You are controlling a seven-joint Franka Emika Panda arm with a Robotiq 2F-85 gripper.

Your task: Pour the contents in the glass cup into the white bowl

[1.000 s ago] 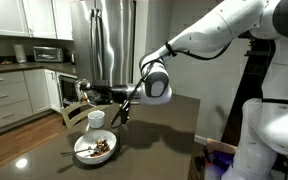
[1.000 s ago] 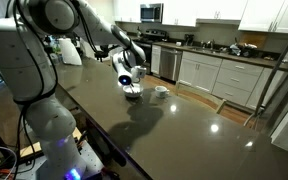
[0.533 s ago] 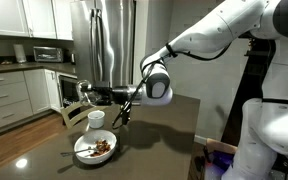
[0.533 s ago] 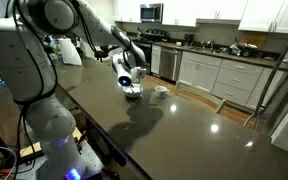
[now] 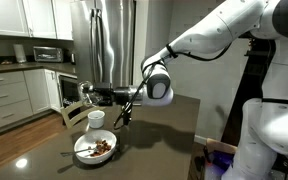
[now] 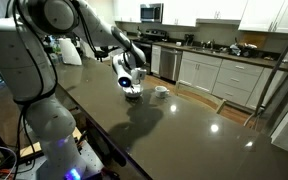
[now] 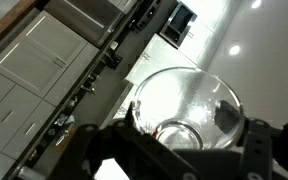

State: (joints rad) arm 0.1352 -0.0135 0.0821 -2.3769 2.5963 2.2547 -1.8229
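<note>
In an exterior view, the camera faces low across the dark grey tabletop towards the tall steel refrigerator; in an exterior view, it looks along the same tabletop from beside the white robot arm. Wrist view: close on the clear glass cup, tilted.

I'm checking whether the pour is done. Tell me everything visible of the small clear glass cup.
The small clear glass cup is a round, transparent tumbler; no dark pieces show inside. It is tilted, clamped in the black pincer, which alone touches it. In an exterior view the cup hangs in the air, higher than the wide white bowl.
</note>
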